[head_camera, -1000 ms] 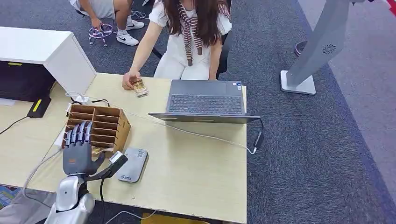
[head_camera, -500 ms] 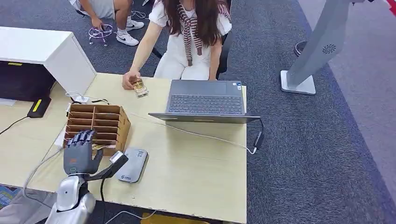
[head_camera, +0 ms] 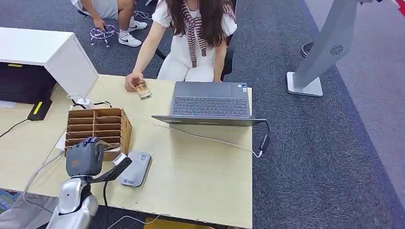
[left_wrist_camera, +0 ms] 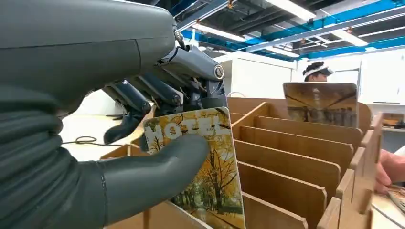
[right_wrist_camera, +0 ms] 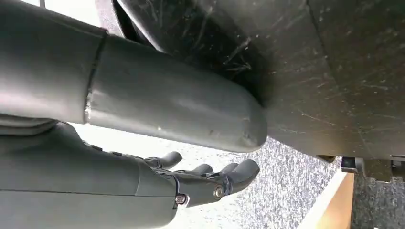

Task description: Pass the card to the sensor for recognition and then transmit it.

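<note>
Pale wooden table [head_camera: 200,167] on grey carpet [head_camera: 305,157] bears laptop [head_camera: 210,101].

Card [left_wrist_camera: 205,162] reads "HOTEL" in pale letters across its top, over an autumn-trees picture. Sensor [head_camera: 135,168] carries a small logo, too small to read. Laptop [head_camera: 211,101] stickers unreadable.
</note>
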You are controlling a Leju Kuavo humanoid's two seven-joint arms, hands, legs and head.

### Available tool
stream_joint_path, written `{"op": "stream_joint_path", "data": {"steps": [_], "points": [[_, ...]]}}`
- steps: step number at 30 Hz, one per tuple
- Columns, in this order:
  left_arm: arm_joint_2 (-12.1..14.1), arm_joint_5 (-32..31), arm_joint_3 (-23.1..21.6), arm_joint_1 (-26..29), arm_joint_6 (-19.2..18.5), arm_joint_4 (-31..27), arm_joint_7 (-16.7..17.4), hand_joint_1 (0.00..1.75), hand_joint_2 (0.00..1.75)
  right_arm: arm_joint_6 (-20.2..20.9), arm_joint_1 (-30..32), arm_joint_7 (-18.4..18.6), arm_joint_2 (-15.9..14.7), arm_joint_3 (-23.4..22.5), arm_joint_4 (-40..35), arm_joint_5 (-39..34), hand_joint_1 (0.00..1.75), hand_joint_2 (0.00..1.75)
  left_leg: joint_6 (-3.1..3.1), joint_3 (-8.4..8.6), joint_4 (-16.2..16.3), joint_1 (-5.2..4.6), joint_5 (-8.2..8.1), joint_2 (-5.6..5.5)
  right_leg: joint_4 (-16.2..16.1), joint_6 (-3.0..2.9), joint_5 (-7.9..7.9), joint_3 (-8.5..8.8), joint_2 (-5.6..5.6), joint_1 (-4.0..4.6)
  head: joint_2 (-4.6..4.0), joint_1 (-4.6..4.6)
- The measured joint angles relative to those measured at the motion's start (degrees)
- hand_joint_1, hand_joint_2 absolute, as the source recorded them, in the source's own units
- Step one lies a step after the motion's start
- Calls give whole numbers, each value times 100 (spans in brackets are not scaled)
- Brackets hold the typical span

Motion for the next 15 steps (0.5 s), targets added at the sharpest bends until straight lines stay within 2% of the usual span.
{"op": "stream_joint_path", "data": {"steps": [8, 15], "points": [[-11, 175, -105, 4, -9, -105, -171, 175, 175, 0, -3, -4, 0, 98, 0, 0, 0, 0, 0, 0, 0, 0, 0, -2, 0, 0, 0, 1, -3, 0, 0, 2], [-31, 199, -201, 5, -26, -278, -175, 175, 175, 0, -4, -4, 0, 133, 2, 0, 0, 0, 0, 0, 0, 0, 0, 0, 0, 0, 1, 0, -1, 0, 0, 0]]}}
